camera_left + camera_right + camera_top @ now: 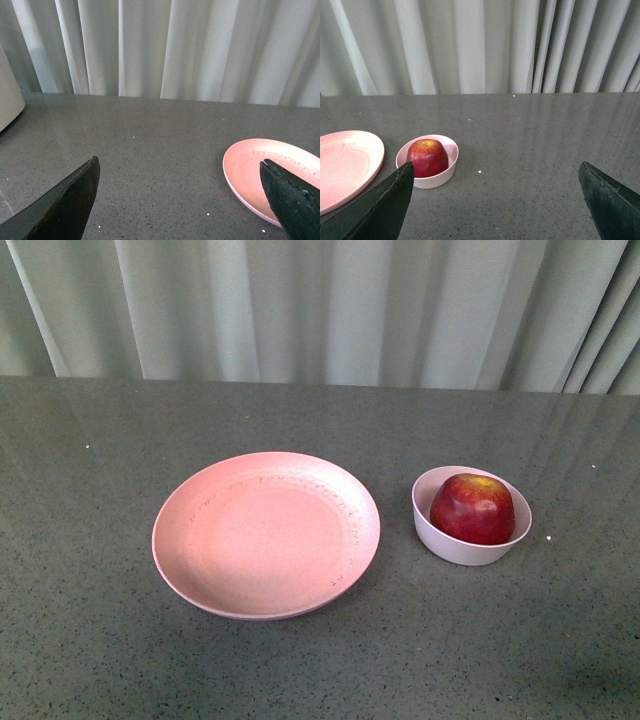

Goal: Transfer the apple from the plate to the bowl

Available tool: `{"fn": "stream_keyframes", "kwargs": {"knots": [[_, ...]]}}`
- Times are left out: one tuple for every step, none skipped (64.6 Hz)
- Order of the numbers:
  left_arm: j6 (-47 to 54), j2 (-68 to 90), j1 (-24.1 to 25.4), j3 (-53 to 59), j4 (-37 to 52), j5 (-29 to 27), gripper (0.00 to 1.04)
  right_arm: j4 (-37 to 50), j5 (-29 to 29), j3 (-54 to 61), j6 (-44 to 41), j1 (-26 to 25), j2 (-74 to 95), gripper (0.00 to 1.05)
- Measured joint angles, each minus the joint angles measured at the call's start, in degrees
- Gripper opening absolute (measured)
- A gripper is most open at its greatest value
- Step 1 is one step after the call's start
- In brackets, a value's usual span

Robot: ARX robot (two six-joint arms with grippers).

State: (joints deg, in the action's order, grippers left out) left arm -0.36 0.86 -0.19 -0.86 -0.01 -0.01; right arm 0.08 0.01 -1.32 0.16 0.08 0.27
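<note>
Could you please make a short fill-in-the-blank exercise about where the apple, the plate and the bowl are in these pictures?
1. The apple sits inside the ____.
2. The plate has ____ on it.
3. In the front view, the bowl stands to the ____ of the plate.
4. In both wrist views, each end effector, left and right, has its fingers spread wide, so both are ____.

Missing words: bowl; nothing; right; open
</note>
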Motion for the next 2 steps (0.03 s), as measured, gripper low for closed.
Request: {"fn": "stream_keyframes", "kwargs": {"knots": [[0.0,0.0,0.0,0.0,0.0,0.0,0.96,0.0,0.0,0.0,0.0,0.0,0.0,0.96],[0.0,0.0,0.0,0.0,0.0,0.0,0.96,0.0,0.0,0.0,0.0,0.0,0.0,0.96]]}}
